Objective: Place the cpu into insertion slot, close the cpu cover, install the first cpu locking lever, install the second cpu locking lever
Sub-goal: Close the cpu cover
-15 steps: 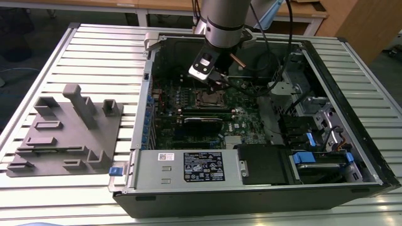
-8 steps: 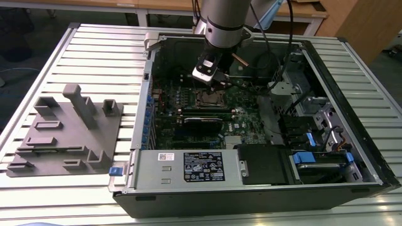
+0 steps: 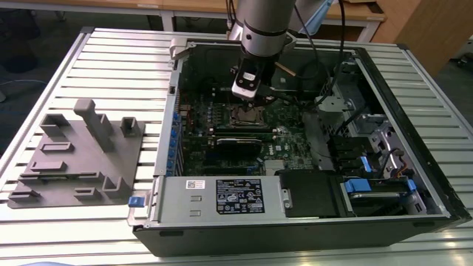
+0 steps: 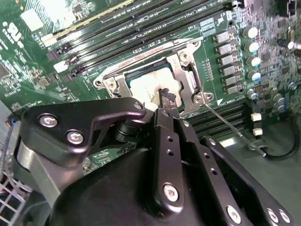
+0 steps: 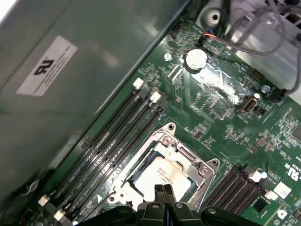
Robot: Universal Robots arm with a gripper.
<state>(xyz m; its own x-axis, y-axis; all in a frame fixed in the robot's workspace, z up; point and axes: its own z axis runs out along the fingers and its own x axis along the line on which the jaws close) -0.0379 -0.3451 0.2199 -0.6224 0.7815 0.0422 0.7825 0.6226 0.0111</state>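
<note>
My arm (image 3: 262, 25) stands nearly upright over the far part of the open case (image 3: 436, 183), with the wrist pointing straight down at the green board (image 3: 288, 138). My hand (image 3: 250, 102) hangs right over the slot (image 3: 265, 115). In both wrist views its two fingers are pressed together with no gap, and they grip nothing (image 4: 167, 96) (image 5: 163, 190).

The cpu (image 5: 160, 176) (image 4: 143, 87) lies flat in the slot, its pale top showing through the cut-out of the cover (image 5: 188, 157) (image 4: 186, 70), which lies down around it. My fingertips are over the cpu's edge; I cannot tell whether they touch it. In the second wrist view a thin lever (image 4: 228, 123) runs out from the slot's corner across the board.

A white sticker (image 5: 47, 63) with dark print sits on the grey case wall in the first wrist view. A black-and-white label (image 3: 240, 195) sits on the grey box at the near side of the case. The case rests on a slatted surface (image 3: 111, 61), and a grey fixture (image 3: 81, 149) lies on the exterior view's left.
</note>
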